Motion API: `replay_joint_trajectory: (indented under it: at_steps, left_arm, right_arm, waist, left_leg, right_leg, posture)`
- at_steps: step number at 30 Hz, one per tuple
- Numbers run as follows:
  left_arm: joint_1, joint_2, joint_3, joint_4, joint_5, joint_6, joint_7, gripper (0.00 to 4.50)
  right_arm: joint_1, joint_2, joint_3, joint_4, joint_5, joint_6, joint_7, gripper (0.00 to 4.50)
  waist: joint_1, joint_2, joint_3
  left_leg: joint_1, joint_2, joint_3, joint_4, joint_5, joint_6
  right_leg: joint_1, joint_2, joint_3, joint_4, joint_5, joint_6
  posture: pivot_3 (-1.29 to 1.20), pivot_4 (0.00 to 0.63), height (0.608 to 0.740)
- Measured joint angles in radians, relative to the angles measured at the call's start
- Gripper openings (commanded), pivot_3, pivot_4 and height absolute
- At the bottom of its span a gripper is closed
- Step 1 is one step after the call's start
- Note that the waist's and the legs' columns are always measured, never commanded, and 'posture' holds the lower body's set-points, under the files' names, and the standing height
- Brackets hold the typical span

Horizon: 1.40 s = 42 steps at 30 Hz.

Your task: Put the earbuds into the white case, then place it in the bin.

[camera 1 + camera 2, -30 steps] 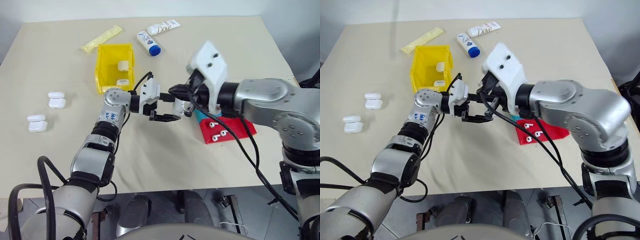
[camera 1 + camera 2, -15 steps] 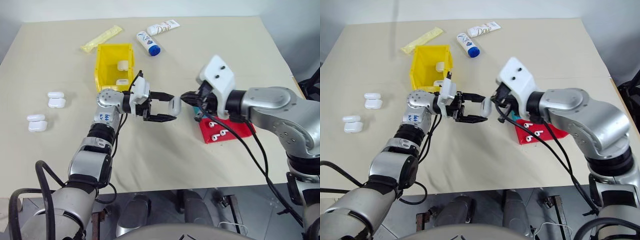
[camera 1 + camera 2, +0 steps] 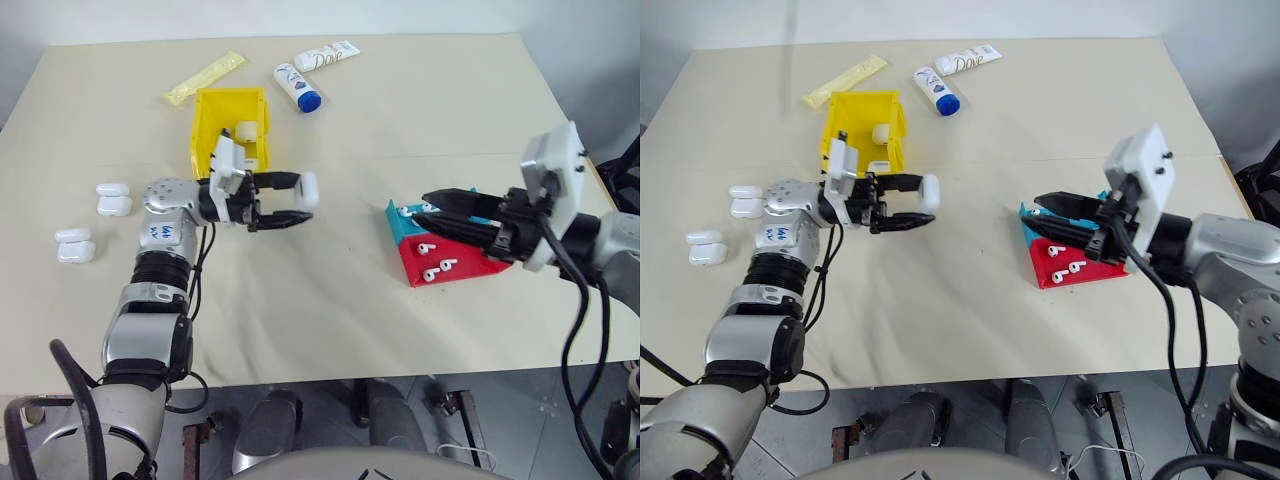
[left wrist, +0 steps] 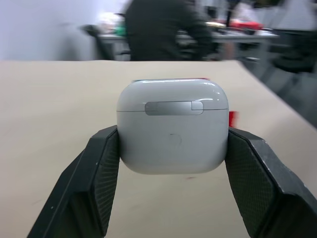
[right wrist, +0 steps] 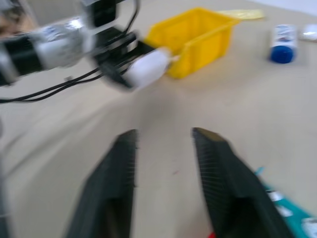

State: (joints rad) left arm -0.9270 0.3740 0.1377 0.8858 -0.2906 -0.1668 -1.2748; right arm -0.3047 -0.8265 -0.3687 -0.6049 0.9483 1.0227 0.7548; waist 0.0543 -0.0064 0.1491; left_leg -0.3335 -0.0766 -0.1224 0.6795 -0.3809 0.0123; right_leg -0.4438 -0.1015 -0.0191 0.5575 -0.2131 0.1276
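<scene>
My left gripper (image 3: 296,203) is shut on the white case (image 3: 307,190), held above the table just right of the yellow bin (image 3: 203,135). In the left wrist view the case (image 4: 172,126) has its lid closed and sits between both fingers (image 4: 99,173). My right gripper (image 3: 432,210) is open and holds nothing, hovering over the blue tray (image 3: 398,226) and the red tray (image 3: 472,264). Earbuds (image 3: 440,268) lie on the red tray, and two more rest on the blue tray. The right wrist view shows the bin (image 5: 198,29) and the held case (image 5: 148,67) ahead.
Two white cases (image 3: 245,132) lie inside the bin. Two more spare cases (image 3: 113,200) sit open at the table's left. A Dove tube (image 3: 327,55), a blue-capped bottle (image 3: 297,87) and a yellow packet (image 3: 204,78) lie at the back. A person (image 4: 163,25) stands beyond the table.
My right gripper left the case, drew back right over the trays and opened. My left gripper carried the case left toward the bin.
</scene>
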Motion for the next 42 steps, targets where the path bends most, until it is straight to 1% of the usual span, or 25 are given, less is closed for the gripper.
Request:
replay_joint_trajectory:
  at_steps: [3,5,6,7,8,9,10,11,13,14,16,17,19,23,26,29,31,34,36,39,42]
  left_arm:
    - [-0.055,0.001,0.039,0.068,0.023,-0.058,0.183,2.79]
    - [-0.097,0.011,0.04,0.128,0.07,-0.091,0.351,2.79]
    - [-0.126,0.025,0.038,0.184,0.114,-0.1,0.473,2.79]
    - [-0.128,0.028,0.038,0.189,0.119,-0.101,0.486,2.79]
    - [-0.129,0.036,0.038,0.199,0.137,-0.102,0.536,2.79]
    - [-0.138,0.036,0.024,0.228,0.165,-0.097,0.603,2.79]
    - [-0.161,0.042,-0.006,0.283,0.223,-0.061,0.723,2.79]
    - [-0.168,0.054,-0.026,0.31,0.258,-0.04,0.796,2.79]
    - [-0.171,0.065,-0.039,0.335,0.288,-0.025,0.856,3.51]
    - [-0.176,0.065,-0.039,0.341,0.292,-0.019,0.858,3.72]
    - [-0.18,0.064,-0.04,0.341,0.293,-0.013,0.841,4.31]
    - [-0.18,0.064,-0.04,0.341,0.293,-0.02,0.829,4.45]
    - [-0.174,0.064,-0.036,0.333,0.283,-0.067,0.768,4.45]
    - [-0.085,0.078,-0.014,0.177,0.183,-0.211,0.462,4.45]
    - [-0.005,0.107,0.011,0.04,0.09,-0.181,0.295,4.45]
    - [0.057,0.146,0.015,-0.069,0.055,-0.119,0.224,4.45]
    - [0.143,0.213,0.013,-0.172,0.025,-0.044,0.148,4.45]
    - [0.283,0.305,0.025,-0.277,-0.031,0.06,0.034,4.45]
    - [0.337,0.333,0.041,-0.302,-0.042,0.095,0.014,4.45]
    - [0.385,0.366,0.056,-0.344,-0.054,0.127,0.009,4.45]
    - [0.417,0.381,0.079,-0.369,-0.069,0.148,0.006,4.45]
  right_arm:
    - [0.029,-0.002,0.0,0.006,-0.029,-0.038,-0.01,3.87]
    - [0.036,-0.001,0.001,0.009,-0.045,-0.061,-0.03,4.48]
    - [0.04,0.005,0.002,0.009,-0.051,-0.074,-0.044,4.48]
    - [0.04,0.006,0.002,0.009,-0.051,-0.076,-0.045,4.48]
    - [0.044,0.007,0.003,0.009,-0.051,-0.083,-0.05,4.48]
    - [0.045,0.008,0.004,0.01,-0.052,-0.085,-0.055,4.48]
    - [0.047,0.011,0.006,0.007,-0.051,-0.088,-0.067,4.48]
    - [0.048,0.011,0.007,0.005,-0.051,-0.09,-0.074,4.48]
    - [0.057,0.011,0.007,0.004,-0.051,-0.094,-0.085,4.5]
    - [0.06,0.011,0.007,0.004,-0.05,-0.096,-0.087,4.5]
    - [0.06,0.01,0.007,0.004,-0.049,-0.103,-0.088,4.5]
    - [0.061,0.008,0.007,0.004,-0.049,-0.104,-0.088,4.5]
    - [0.066,-0.003,0.005,0.007,-0.049,-0.105,-0.086,4.5]
    - [0.068,-0.042,0.005,0.042,-0.05,-0.131,-0.025,4.5]
    - [0.066,-0.055,0.008,0.09,-0.053,-0.16,0.029,4.5]
    - [0.067,-0.071,0.01,0.13,-0.07,-0.193,0.085,4.5]
    - [0.093,-0.08,0.009,0.174,-0.091,-0.249,0.164,4.5]
    - [0.182,-0.112,0.013,0.278,-0.166,-0.346,0.29,4.5]
    - [0.228,-0.145,0.021,0.341,-0.218,-0.393,0.362,4.5]
    - [0.238,-0.165,0.043,0.415,-0.28,-0.471,0.443,4.5]
    - [0.235,-0.165,0.049,0.473,-0.315,-0.51,0.475,4.5]
  waist:
    - [0.0,0.0,0.0]
    - [0.0,0.0,0.0]
    - [-0.001,0.0,0.0]
    - [-0.001,0.0,0.0]
    - [-0.002,0.0,0.0]
    - [-0.003,0.0,0.0]
    - [-0.001,-0.001,0.0]
    - [-0.001,-0.001,0.0]
    - [-0.001,-0.001,0.0]
    - [0.001,-0.001,0.0]
    - [0.001,-0.001,-0.001]
    - [0.0,-0.001,-0.001]
    - [-0.001,-0.001,-0.001]
    - [-0.005,-0.001,-0.001]
    - [-0.009,-0.001,-0.001]
    - [-0.01,-0.001,-0.001]
    - [-0.014,-0.001,-0.001]
    - [-0.018,0.0,-0.001]
    - [-0.012,0.0,-0.001]
    - [-0.009,0.001,-0.001]
    - [-0.009,0.001,-0.002]
  left_leg:
    - [0.0,0.0,0.0,0.0,0.0,0.0]
    - [0.0,0.0,0.0,0.0,0.0,0.0]
    - [0.0,0.0,0.001,0.0,0.0,-0.001]
    - [0.0,0.0,0.001,0.0,0.0,-0.001]
    - [0.001,0.0,0.001,-0.001,0.0,-0.001]
    - [0.0,0.0,0.001,-0.001,0.0,-0.001]
    - [0.0,0.0,0.001,0.0,0.0,-0.001]
    - [0.0,0.0,0.001,0.0,0.0,-0.001]
    - [0.0,0.0,0.001,0.0,0.0,-0.001]
    - [0.0,-0.001,0.001,0.0,0.0,-0.001]
    - [0.0,-0.001,0.001,0.0,0.0,-0.001]
    - [0.0,-0.001,0.001,0.0,0.0,-0.001]
    - [0.0,0.0,0.001,0.0,0.0,-0.001]
    - [0.0,0.0,0.002,0.0,-0.001,-0.001]
    - [0.0,0.0,0.002,0.0,-0.001,-0.001]
    - [0.0,0.001,0.001,0.0,-0.001,-0.001]
    - [0.001,0.001,0.002,0.0,-0.001,-0.001]
    - [0.001,0.0,0.002,0.0,-0.001,0.0]
    - [0.0,0.0,0.002,0.001,-0.001,0.0]
    - [0.001,0.0,0.002,0.002,-0.001,0.0]
    - [0.001,0.0,0.002,0.002,-0.002,0.0]
  right_leg:
    - [0.0,0.0,0.0,0.0,0.0,0.0]
    - [0.0,0.0,0.0,0.0,0.0,0.0]
    - [0.0,0.0,0.001,0.0,0.0,0.0]
    - [0.0,0.001,0.001,0.0,0.0,0.0]
    - [-0.001,0.0,0.001,0.0,0.0,0.0]
    - [-0.001,0.0,0.001,0.0,0.0,0.0]
    - [-0.001,0.0,0.001,0.0,0.0,0.001]
    - [-0.001,0.0,0.001,0.0,0.0,0.001]
    - [-0.001,0.0,0.001,0.0,0.0,0.001]
    - [-0.001,0.0,0.001,0.0,0.0,0.001]
    - [-0.001,0.0,0.001,0.001,0.0,0.001]
    - [-0.001,0.0,0.001,0.001,0.0,0.001]
    - [-0.001,0.0,0.001,0.0,0.0,0.001]
    - [-0.001,-0.001,0.001,0.0,0.0,0.0]
    - [-0.001,-0.001,0.001,0.001,0.0,0.0]
    - [-0.001,-0.001,0.001,0.001,0.0,0.0]
    - [-0.001,0.0,0.001,0.001,0.0,0.0]
    - [0.0,-0.001,0.001,0.001,0.0,0.0]
    - [0.0,-0.001,0.001,0.001,0.0,0.0]
    - [0.0,-0.001,0.001,0.001,0.0,0.0]
    - [0.0,-0.001,0.001,0.001,0.0,0.0]
  posture:
    - [0.0,0.15,0.74]
    - [0.0,0.15,0.74]
    - [0.0,0.15,0.74]
    - [0.0,0.15,0.74]
    - [0.0,0.15,0.74]
    - [0.0,0.15,0.74]
    - [0.0,0.15,0.74]
    - [0.0,0.15,0.74]
    - [0.0,0.15,0.74]
    - [0.0,0.15,0.74]
    - [0.0,0.15,0.74]
    - [0.0,0.15,0.74]
    - [0.0,0.15,0.74]
    - [0.0,0.15,0.74]
    - [0.0,0.15,0.74]
    - [0.0,0.15,0.74]
    - [0.0,0.15,0.74]
    - [0.0,0.15,0.74]
    - [0.0,0.15,0.74]
    - [0.0,0.15,0.74]
    - [0.0,0.15,0.74]
